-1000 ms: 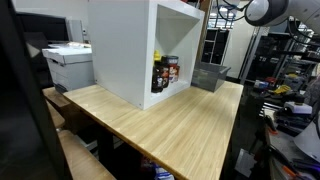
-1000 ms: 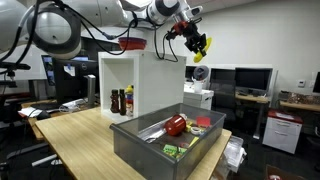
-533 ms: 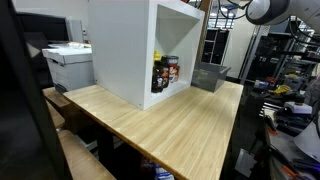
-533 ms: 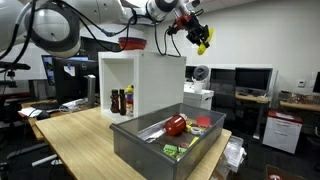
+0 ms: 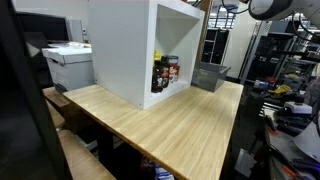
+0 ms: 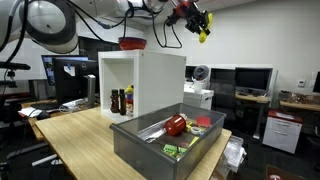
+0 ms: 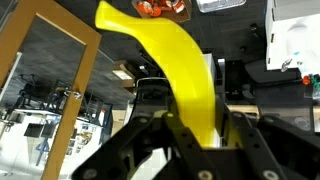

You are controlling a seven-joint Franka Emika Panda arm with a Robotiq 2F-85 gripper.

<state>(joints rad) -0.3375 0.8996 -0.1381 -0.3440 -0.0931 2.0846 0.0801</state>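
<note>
Wooden table (image 6: 75,128) carried a white shelf unit (image 6: 155,80) at left and a grey bin (image 6: 135,148) nearer, to the right. Gripper (image 6: 196,15) hung high above the bin's far side, jaws clamped on a yellow banana (image 6: 205,27). In the wrist view the banana (image 7: 185,70) curved free beyond the pads. Judgement: plastic toy fruit, so a moderate squeeze, slow wrist turns, wide clearance from the shelf top.

No legible text, labels or numbers.
</note>
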